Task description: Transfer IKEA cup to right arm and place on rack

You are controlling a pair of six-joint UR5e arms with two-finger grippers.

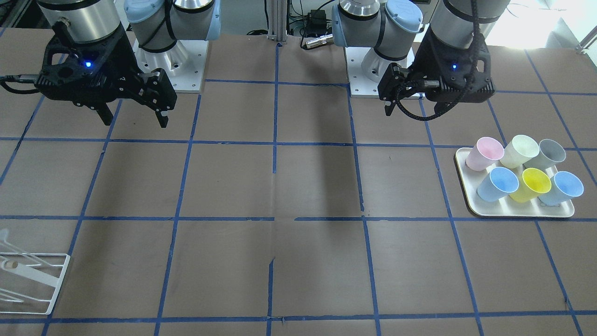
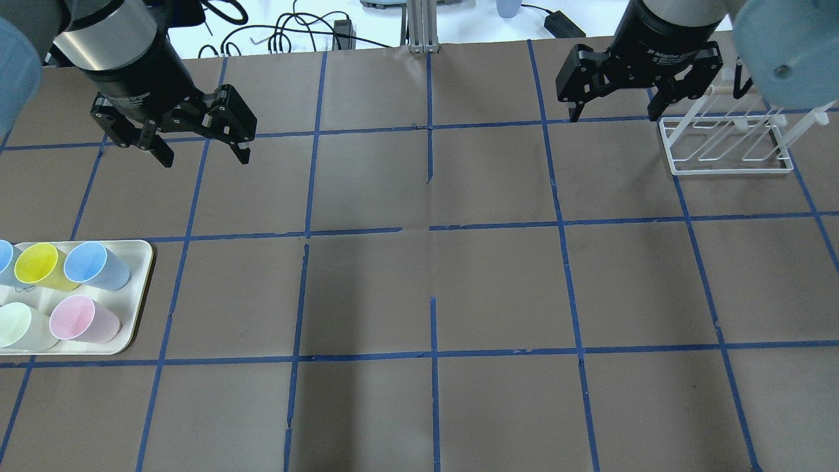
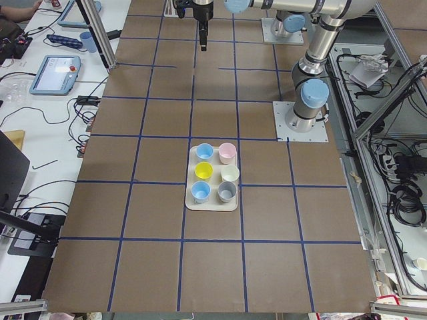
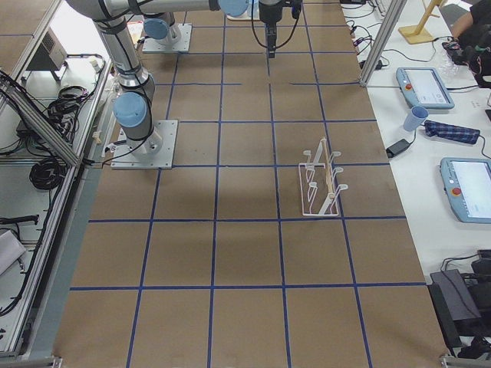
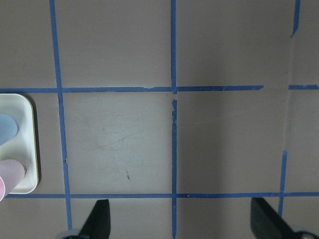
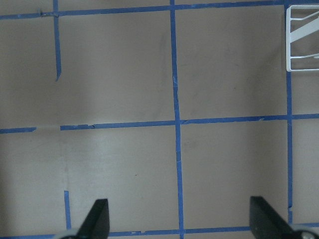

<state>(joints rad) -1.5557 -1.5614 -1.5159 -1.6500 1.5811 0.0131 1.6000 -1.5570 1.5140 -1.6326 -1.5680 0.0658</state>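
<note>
Right now both my pincers hang wide open and empty above the table (image 2: 426,295) — the left gripper (image 2: 206,157) on the cream tray's (image 2: 141,288) side, the right gripper (image 2: 613,117) well away from the rack (image 2: 721,167). The IKEA cup (image 2: 38,265) stands on that tray, between two light blue cups (image 2: 95,265).

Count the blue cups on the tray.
2. Both flank the yellow cup in the tray's far row: the inner blue cup and the outer blue cup. None appears hidden.
</note>
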